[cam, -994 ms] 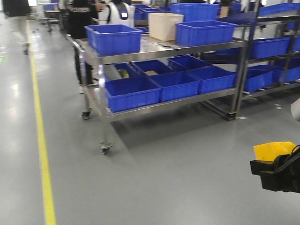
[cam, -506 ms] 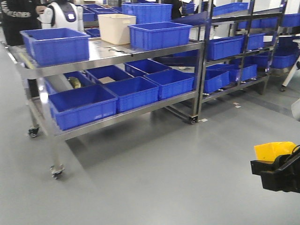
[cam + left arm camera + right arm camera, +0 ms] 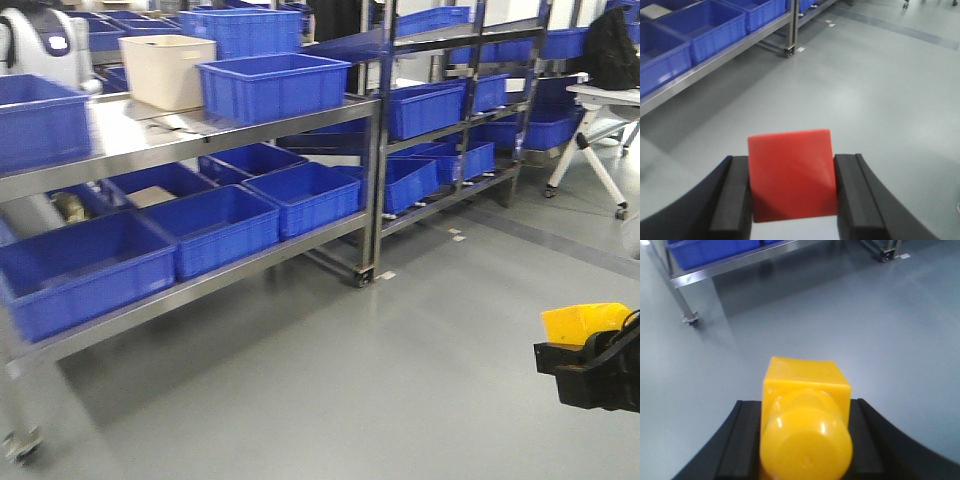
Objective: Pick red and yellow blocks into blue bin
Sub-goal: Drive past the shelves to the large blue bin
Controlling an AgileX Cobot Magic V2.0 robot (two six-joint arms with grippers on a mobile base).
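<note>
Left gripper (image 3: 792, 167): 2 black jaws clamped on the small plain red cube (image 3: 791, 175), lower centre of the left wrist frame, above grey floor (image 3: 880, 90). Right gripper (image 3: 805, 412): jaws clamped on the yellow plastic studded brick (image 3: 807, 385), lower centre of the right wrist frame. Blue ribbed plastic crates (image 3: 270, 85) occupy steel shelving (image 3: 370, 180), upper left of the front frame.

Blue crates (image 3: 270, 85) on steel shelving (image 3: 150, 140)
</note>
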